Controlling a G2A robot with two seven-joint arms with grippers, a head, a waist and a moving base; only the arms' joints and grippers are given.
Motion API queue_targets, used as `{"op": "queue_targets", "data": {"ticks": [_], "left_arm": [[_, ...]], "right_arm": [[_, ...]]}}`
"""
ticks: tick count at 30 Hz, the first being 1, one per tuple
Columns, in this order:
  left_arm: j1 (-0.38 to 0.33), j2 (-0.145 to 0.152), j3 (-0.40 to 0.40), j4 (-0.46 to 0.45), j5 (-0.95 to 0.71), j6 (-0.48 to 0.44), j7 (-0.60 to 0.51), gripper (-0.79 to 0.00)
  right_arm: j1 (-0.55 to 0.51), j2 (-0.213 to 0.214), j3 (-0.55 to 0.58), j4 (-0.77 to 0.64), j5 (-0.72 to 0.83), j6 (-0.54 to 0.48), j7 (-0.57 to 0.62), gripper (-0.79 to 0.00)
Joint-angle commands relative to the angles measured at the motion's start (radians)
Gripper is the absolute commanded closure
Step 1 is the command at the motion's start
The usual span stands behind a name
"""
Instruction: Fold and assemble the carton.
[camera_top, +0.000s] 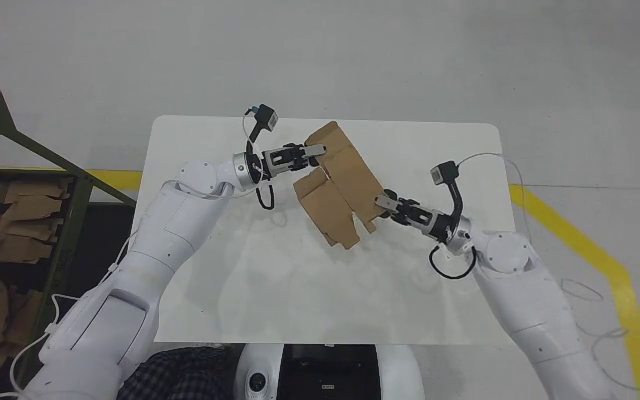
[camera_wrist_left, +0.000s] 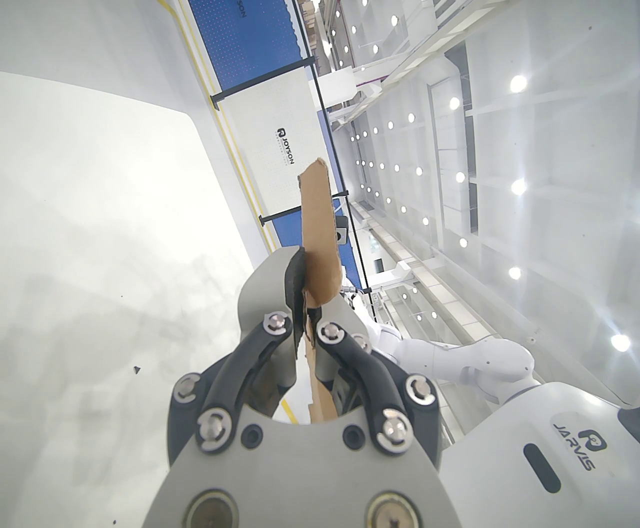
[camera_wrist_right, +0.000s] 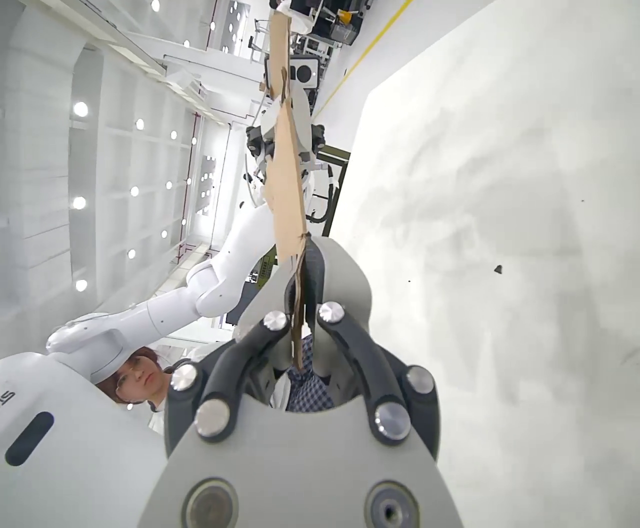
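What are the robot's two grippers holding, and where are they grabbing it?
Both hold the carton. The left gripper pinches one edge, and the right gripper pinches the opposite edge.

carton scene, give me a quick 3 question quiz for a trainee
1. True or false: the carton lies on the table with neither arm gripping it.
2. The left jaws are: A open, B shut on the carton, C shut on nothing.
3. Short answer: does the carton form a finished box?
Key: 1 false, the left jaws and the right jaws both grip it; 2 B; 3 no, it looks nearly flat, thin and edge-on in both wrist views.
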Motion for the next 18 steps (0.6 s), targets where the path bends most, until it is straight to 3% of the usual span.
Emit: {"op": "queue_targets", "data": {"ticks": [1, 3, 11, 18], "left_arm": [[0.000, 0.000, 0.000, 0.000, 0.000, 0.000, 0.000, -0.160], [0.000, 0.000, 0.000, 0.000, 0.000, 0.000, 0.000, -0.785], [0.000, 0.000, 0.000, 0.000, 0.000, 0.000, 0.000, -0.785], [0.000, 0.000, 0.000, 0.000, 0.000, 0.000, 0.000, -0.785]], "right_arm": [[0.002, 0.001, 0.007, 0.004, 0.032, 0.005, 0.024, 0.000], [-0.001, 0.002, 0.017, 0.008, 0.060, 0.009, 0.042, 0.000], [-0.031, 0.009, 0.067, 0.018, 0.167, 0.064, 0.058, 0.000], [-0.104, 0.008, 0.124, -0.029, 0.210, 0.132, -0.162, 0.000]]}}
